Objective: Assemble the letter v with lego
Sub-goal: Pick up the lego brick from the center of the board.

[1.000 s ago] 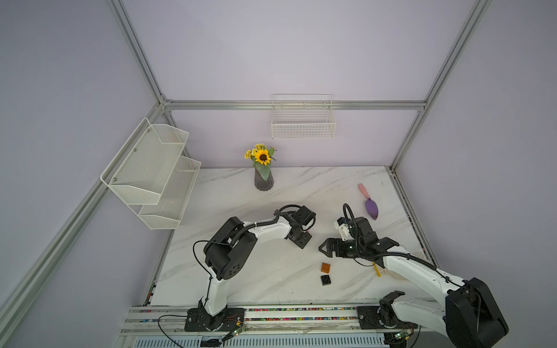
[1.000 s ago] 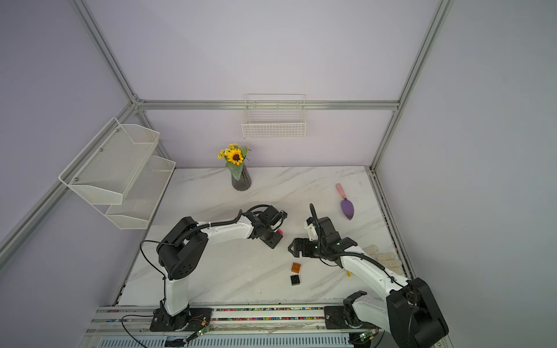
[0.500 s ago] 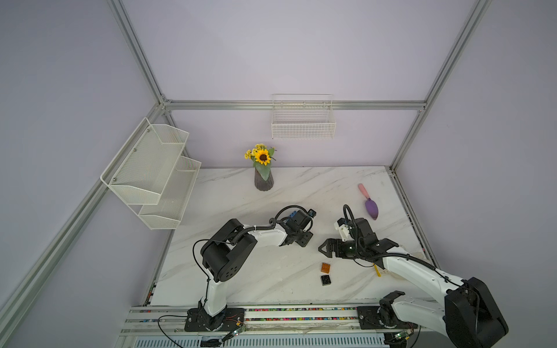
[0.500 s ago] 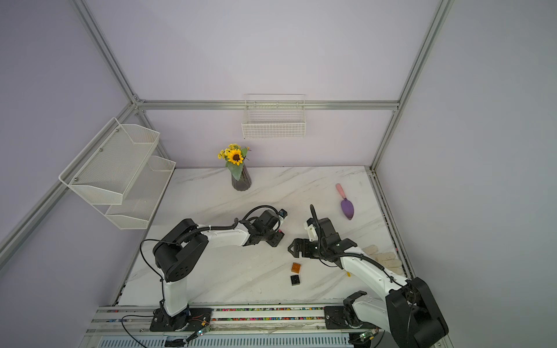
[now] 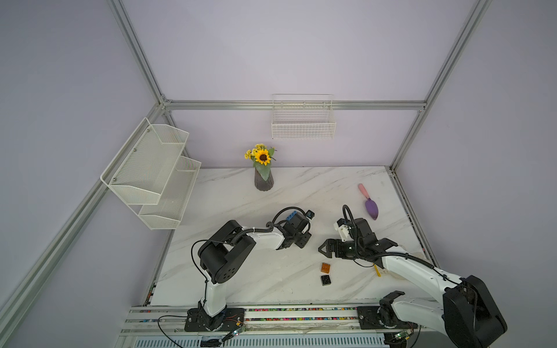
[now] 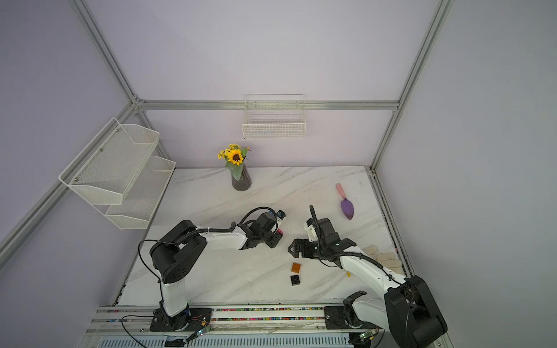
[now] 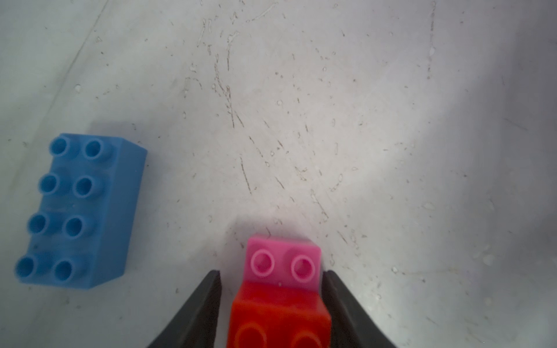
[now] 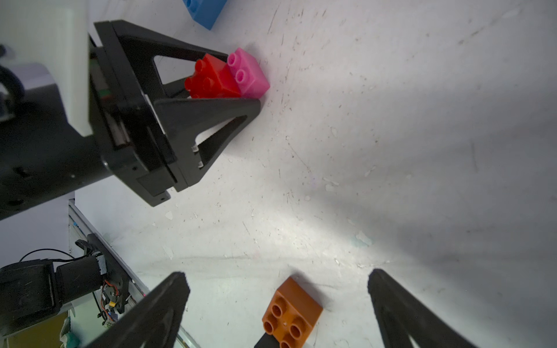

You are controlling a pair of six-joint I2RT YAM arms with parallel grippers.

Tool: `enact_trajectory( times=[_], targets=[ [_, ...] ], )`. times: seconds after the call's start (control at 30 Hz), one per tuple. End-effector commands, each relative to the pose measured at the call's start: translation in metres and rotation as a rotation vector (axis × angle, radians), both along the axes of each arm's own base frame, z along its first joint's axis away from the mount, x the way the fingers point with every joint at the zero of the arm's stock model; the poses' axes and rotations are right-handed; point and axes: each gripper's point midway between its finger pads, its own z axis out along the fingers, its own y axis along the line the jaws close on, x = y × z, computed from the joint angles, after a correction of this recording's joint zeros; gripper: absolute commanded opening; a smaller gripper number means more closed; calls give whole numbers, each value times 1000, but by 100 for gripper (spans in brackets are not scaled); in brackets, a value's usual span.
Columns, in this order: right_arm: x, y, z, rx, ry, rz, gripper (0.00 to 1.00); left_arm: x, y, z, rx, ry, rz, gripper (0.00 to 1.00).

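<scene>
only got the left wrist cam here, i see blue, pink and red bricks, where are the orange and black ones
observer: The orange brick and black brick lie close together on the table, towards its front edge.
operator: right gripper got one of them?
observer: No. The right gripper is open and empty. The orange brick lies on the table beneath it, untouched.
operator: anything else out there
observer: A purple trowel lies near the table's right edge, away from those two.
</scene>
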Motion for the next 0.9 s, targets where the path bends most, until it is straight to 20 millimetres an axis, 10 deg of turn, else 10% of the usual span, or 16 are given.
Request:
enact_trajectory(
  times=[0.0, 0.87],
  targets=[
    [5, 2, 3, 14, -14, -10, 97, -27, 26, -37, 122, 122, -6, 54],
    [4, 2, 0, 13, -5, 0, 97, -27, 28, -51, 161, 155, 14, 46]
  ],
)
